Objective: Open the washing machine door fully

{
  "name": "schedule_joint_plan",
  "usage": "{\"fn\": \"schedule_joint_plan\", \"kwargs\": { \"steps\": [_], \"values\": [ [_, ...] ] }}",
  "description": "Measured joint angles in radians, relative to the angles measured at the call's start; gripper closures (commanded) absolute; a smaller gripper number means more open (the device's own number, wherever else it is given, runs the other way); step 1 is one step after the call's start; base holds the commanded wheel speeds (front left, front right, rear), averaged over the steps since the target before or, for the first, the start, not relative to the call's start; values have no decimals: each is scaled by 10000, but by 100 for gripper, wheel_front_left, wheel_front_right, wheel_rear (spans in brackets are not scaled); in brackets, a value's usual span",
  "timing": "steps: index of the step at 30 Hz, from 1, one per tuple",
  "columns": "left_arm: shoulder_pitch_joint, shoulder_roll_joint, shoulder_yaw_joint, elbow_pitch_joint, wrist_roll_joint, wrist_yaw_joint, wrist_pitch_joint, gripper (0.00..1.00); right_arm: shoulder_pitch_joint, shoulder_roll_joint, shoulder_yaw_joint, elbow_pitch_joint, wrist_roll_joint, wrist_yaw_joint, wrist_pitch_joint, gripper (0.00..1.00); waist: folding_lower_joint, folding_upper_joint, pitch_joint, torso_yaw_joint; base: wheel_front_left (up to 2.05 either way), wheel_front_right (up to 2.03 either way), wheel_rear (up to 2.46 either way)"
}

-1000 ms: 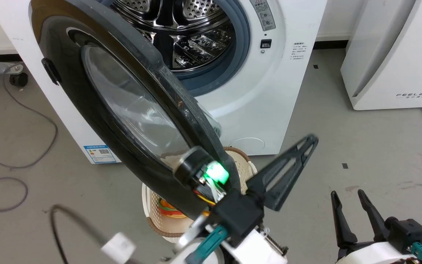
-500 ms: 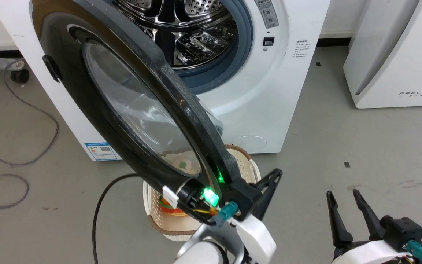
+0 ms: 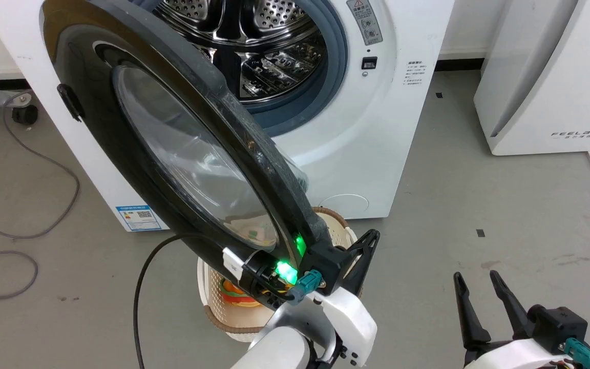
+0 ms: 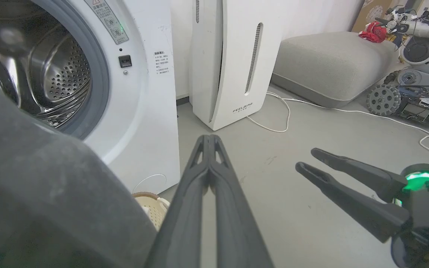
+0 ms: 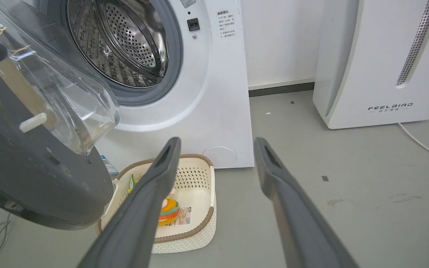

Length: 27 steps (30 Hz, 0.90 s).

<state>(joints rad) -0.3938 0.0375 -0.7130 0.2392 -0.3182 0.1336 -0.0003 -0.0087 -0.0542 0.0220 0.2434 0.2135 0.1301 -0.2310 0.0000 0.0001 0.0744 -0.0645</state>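
— Left gripper (image 4: 209,138)?
— Fingers pressed together on nothing, just beside the washing machine door's (image 3: 172,154) lower rim. Contact is hard to tell; the rim is a blur up close.
— And the door?
— Standing partly open off the washing machine (image 3: 377,154), hiding part of a basket (image 5: 192,242).
— Right gripper (image 3: 474,279)?
— Spread, empty, well apart.

1 washing machine (image 3: 361,154), 1 basket (image 5: 194,241).
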Motion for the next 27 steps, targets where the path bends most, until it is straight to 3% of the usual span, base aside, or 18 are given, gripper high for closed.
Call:
{"fn": "schedule_joint_plan", "kwargs": {
  "steps": [9,27],
  "values": [
    [687,221,127,-652,-125,447,-109,100,1,0,-6,96,81,0,-2,0,0,-1,-25,106,0,0,0],
    [3483,1760,518,-3567,-194,1925,146,100,24,0,59,345,86,0,17,0,0,0,-290,526,0,0,0]
  ]
}}
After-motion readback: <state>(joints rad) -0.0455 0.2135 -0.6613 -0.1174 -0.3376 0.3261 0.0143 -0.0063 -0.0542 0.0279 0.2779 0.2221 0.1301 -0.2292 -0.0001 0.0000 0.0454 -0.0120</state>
